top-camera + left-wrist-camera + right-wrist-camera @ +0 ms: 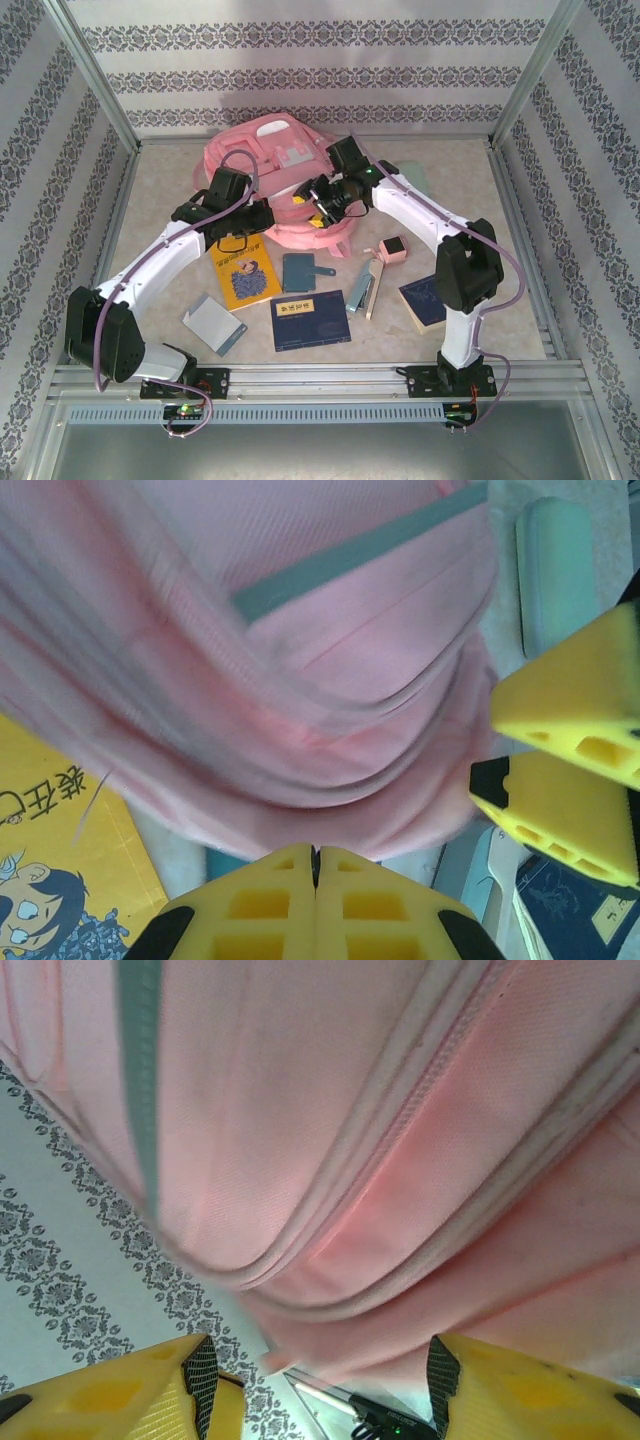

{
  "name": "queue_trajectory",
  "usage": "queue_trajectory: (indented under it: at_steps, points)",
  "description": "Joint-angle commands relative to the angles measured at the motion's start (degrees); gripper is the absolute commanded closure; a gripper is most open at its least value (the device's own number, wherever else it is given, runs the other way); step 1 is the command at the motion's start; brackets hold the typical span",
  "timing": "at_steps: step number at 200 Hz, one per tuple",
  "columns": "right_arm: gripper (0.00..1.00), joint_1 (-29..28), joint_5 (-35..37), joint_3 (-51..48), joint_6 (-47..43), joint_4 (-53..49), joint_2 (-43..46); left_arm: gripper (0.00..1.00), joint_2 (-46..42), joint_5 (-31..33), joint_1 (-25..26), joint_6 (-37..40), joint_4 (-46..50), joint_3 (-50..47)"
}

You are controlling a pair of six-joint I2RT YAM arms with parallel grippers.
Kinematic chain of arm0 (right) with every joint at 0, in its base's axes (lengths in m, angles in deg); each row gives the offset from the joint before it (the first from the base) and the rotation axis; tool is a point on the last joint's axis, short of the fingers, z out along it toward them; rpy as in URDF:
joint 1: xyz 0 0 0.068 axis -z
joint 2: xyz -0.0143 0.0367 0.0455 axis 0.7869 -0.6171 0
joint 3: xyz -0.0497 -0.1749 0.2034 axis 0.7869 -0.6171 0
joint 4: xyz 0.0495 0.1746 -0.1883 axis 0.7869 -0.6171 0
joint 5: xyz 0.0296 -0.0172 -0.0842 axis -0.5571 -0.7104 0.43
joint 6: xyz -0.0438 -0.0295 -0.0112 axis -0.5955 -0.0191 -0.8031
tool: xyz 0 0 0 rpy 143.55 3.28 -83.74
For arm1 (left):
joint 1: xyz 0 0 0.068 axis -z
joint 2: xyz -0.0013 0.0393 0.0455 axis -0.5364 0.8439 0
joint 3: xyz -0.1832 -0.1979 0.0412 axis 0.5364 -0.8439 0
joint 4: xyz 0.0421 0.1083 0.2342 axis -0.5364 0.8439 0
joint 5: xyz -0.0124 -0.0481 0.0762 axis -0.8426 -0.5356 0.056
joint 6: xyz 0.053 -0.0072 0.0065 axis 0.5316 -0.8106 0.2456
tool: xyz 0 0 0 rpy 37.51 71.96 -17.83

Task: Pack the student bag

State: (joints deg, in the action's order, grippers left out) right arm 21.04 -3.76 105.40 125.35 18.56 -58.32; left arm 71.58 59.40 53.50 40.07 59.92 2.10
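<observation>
The yellow book [245,272] carries the only writing I can make much of. From the left wrist its cover [60,860] shows bold black Chinese characters, cut off at the edge, above a cartoon face with dark hair. The dark blue book [310,320] lying near the arms has a pale label, but its print is too small to read.

The student bag [262,165] lies toward the back of the table [160,200], between the two grippers. It is soft pink fabric with a white and grey patch near its top. Close up, the cloth [300,680] hangs in blurred folds crossed by a grey-green stripe. From the right wrist the bag [400,1110] shows stitched seams and the same stripe.

The left gripper [268,215] is at the bag's near edge. Its yellow fingers [270,910] are pressed flat together, with the bag's hem coming down to their tips. I cannot tell whether any cloth is caught. The right gripper [322,200] meets the bag from the other side. Its fingers [120,1395] stand wide apart with pink fabric hanging between them, and a grip on it is not clear. A teal case [555,570] lies just beyond the bag.
</observation>
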Motion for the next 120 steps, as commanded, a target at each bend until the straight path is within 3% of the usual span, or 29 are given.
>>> queue_trajectory:
  at_steps: [1, 64, 120]
  points:
    - [0.41, 0.88, -0.88, -2.64, 0.98, -0.82, 5.01, 1.0, 0.21, -1.05, 0.68, -0.19, -2.18, 3.01]
    - [0.41, -0.01, -1.76, -13.5, 3.01, 4.18, 9.2, 1.0, 1.84, -1.33, 0.69, 0.71, -1.73, 4.88]
    - [0.42, -2.37, 0.49, -14.33, 1.77, 7.3, 1.43, 1.0, -0.5, 0.03, 0.73, 2.44, 2.08, 0.03]
